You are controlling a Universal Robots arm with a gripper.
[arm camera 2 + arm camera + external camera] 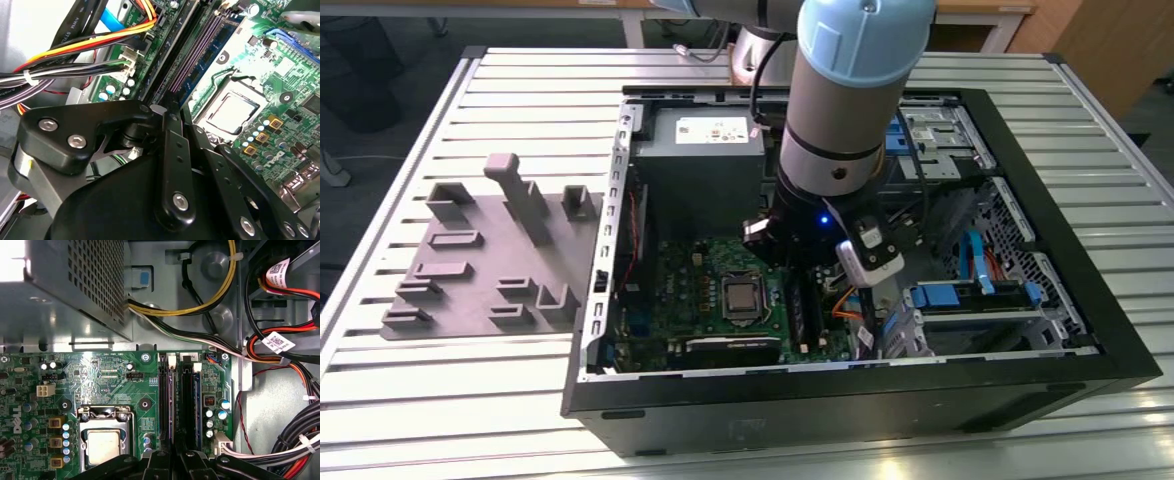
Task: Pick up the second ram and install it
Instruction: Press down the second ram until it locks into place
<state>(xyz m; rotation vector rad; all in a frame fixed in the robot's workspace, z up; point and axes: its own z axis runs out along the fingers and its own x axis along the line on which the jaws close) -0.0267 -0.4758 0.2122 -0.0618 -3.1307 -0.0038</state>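
Tool [172,460]: I see it low over the memory slots [180,400]; grip state I cannot tell.
Motherboard [707,300]: inside the open case [1067,330].

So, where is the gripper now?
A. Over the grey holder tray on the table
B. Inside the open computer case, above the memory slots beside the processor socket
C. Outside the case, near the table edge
B: the first wrist view shows the gripper low over the memory slots next to the processor socket, inside the computer case; the grey holder tray sits apart.

Slatted metal table [454,390], wooden furniture [1107,50]
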